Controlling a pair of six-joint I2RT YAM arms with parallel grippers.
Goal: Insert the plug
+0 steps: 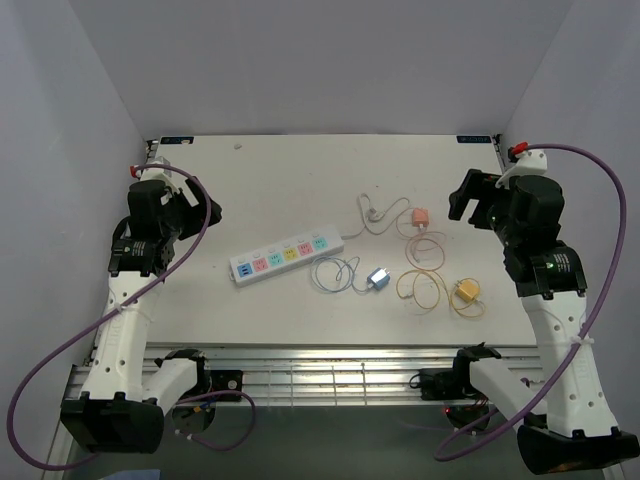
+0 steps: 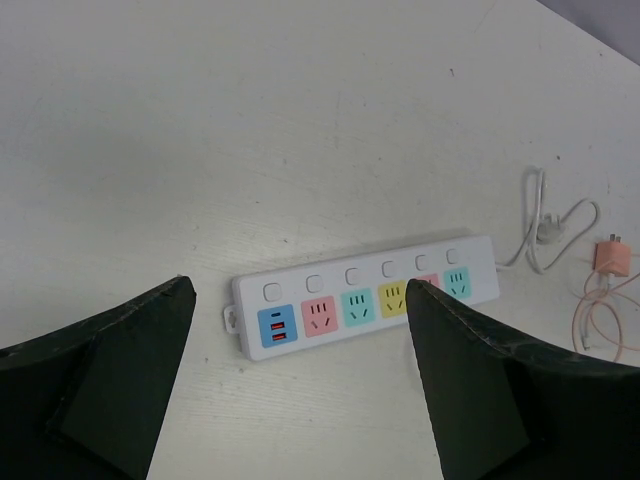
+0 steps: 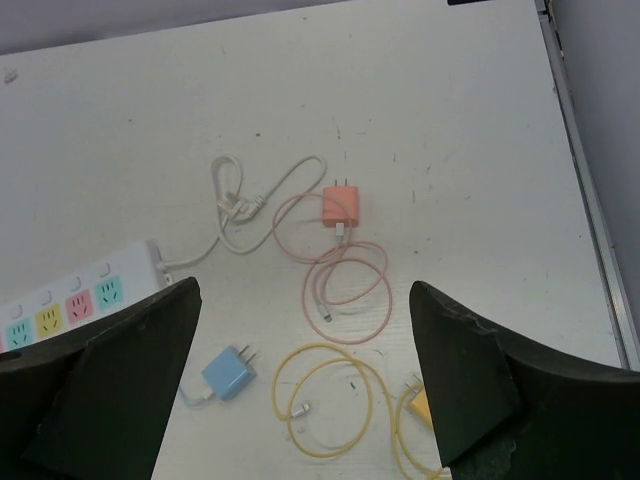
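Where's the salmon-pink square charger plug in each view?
Top external: salmon-pink square charger plug sits right of centre on the table.
Left wrist: at the far right edge.
Right wrist: near centre, prongs pointing up the picture.
Shared landmark: white plastic power strip with coloured sockets, left of the plug in all three views.

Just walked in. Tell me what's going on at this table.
Nothing is being handled yet. The left gripper and right gripper both hang open above the table, holding nothing. A power strip lies left of centre with nothing plugged into it. To its right lie a pink charger, a blue charger and a yellow charger, each with a loose coiled cable. The plug insertion has not begun.
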